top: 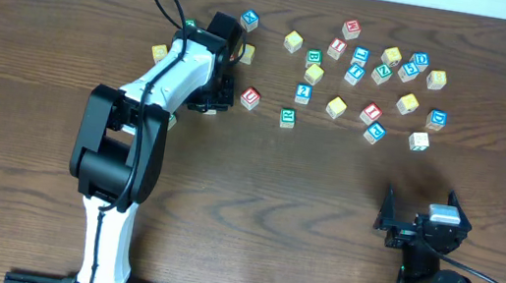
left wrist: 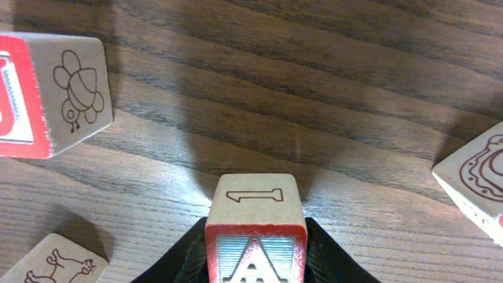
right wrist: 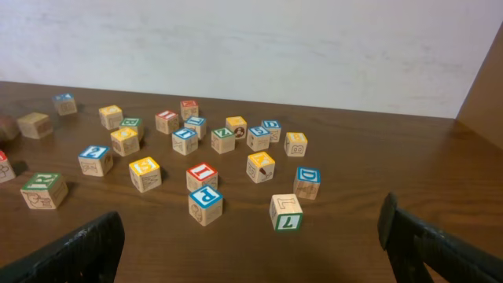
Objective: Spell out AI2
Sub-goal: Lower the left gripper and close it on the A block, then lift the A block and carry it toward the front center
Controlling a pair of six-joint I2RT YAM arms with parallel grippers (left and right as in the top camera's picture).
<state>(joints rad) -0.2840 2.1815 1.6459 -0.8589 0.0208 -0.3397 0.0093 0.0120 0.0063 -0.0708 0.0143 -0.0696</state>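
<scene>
Overhead, the left hand (top: pixel 212 96) hides the A cube among close neighbours. Left wrist: the hand pinches the A cube (left wrist: pixel 255 240); a shallow hold may let it twist free or bump the bee cube (left wrist: pixel 71 94) left of the A cube. Right wrist: the right hand (right wrist: pixel 251 244) gapes wide.

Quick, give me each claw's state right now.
Left claw: closed on the A cube.
Right claw: wide open, holding nothing.
</scene>
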